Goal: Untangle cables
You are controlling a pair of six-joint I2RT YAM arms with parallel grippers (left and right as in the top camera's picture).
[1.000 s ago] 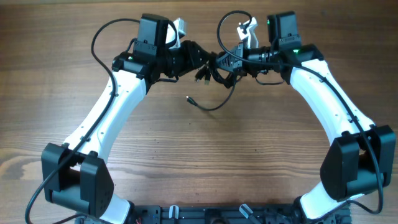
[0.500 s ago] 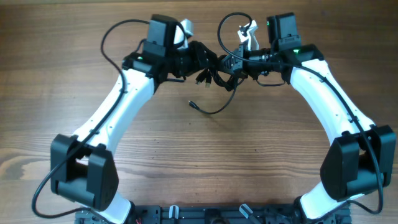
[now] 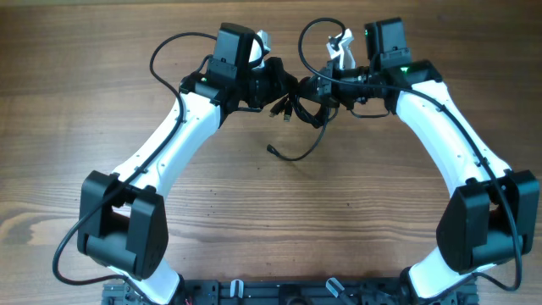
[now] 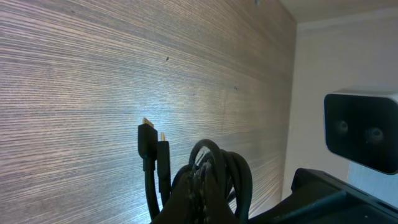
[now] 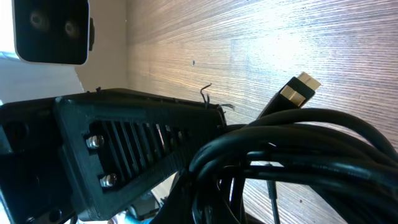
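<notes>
Both our left claw [image 3: 280, 85] and right claw [image 3: 319, 85] pinch the cables [image 3: 292, 106], held between them over the bench [image 3: 102, 102]. If we pull apart hard, they may knot tighter or slip out.

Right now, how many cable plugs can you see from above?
3: one plug on the trailing free end, two side by side at the bundle's edge. More may be hidden inside.

overhead down; wrist-cams seemingly near cables [image 5: 311, 134]
</notes>
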